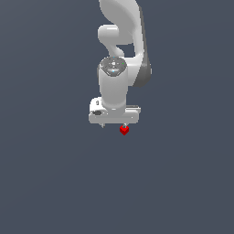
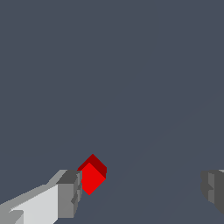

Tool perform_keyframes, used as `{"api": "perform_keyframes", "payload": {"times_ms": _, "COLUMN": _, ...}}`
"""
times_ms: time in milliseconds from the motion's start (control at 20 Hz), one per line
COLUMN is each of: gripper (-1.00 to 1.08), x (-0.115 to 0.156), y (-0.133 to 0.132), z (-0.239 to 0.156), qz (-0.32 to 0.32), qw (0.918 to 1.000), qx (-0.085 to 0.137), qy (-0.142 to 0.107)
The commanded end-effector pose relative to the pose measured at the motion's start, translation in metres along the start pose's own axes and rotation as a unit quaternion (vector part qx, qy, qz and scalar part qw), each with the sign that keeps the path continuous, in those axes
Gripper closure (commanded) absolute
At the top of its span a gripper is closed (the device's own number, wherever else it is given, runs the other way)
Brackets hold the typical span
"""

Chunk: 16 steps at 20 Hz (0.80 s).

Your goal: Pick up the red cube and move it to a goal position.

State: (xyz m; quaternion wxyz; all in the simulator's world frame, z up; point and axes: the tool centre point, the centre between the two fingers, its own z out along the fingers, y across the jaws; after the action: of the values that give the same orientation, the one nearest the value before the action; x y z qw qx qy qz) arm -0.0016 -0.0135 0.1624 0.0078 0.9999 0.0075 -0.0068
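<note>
Gripper (image 2: 140, 192) spread wide, 2 fingers (image 2: 68, 194) far apart in the wrist view, gripping nothing. Red cube (image 2: 92, 176) right against the inner face of 1 finger (touching or only just beside, hard to tell), turned corner-on to the camera. Seen from outside, red cube (image 1: 124, 130) just under the gripper (image 1: 114, 123), toward the exterior view's right. Plain grey-blue ground all round.

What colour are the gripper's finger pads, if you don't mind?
Dark grey pads, clearest in the wrist view.
</note>
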Motion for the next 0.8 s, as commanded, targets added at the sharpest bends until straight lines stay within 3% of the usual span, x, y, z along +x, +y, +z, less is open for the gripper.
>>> {"api": "perform_keyframes", "payload": {"times_ms": 0, "gripper": -0.92, "x": 0.0, "y": 0.0, "z": 0.0, "qz": 0.0, "qw": 1.0, "qx": 0.0, "qy": 0.0}}
{"api": "perform_keyframes", "payload": {"times_ms": 400, "gripper": -0.92, "x": -0.003, "y": -0.006, "z": 0.01, "qz": -0.027, "qw": 0.9996, "qx": 0.0, "qy": 0.001}}
{"api": "perform_keyframes", "payload": {"times_ms": 750, "gripper": -0.92, "x": -0.012, "y": -0.02, "z": 0.035, "qz": -0.097, "qw": 0.9953, "qx": 0.002, "qy": 0.003}}
